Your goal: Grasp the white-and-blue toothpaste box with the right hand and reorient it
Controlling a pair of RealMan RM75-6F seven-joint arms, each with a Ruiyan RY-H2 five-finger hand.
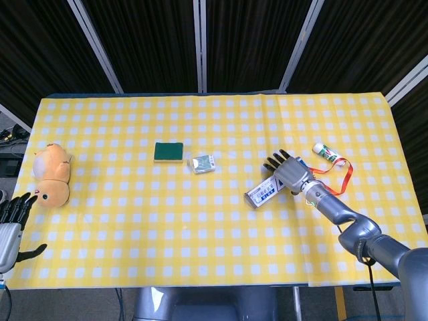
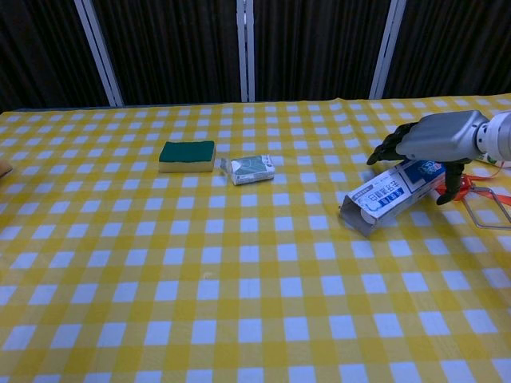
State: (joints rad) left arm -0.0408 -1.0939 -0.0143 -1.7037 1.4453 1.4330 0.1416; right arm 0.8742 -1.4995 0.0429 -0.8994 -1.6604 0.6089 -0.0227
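Checked table (image 1: 134,227) (sponge (image 1: 168,152), toothpaste box (image 1: 265,192)).

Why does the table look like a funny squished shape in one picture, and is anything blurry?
In the head view the camera looks steeply down, so the yellow checked table narrows toward the far edge; its light is even. In the chest view the low angle stretches the near squares, and the right hand and toothpaste box look sharp, with only soft shadows under them.

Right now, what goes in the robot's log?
right hand: open over toothpaste box, not gripping | box: flat on table | left hand: idle
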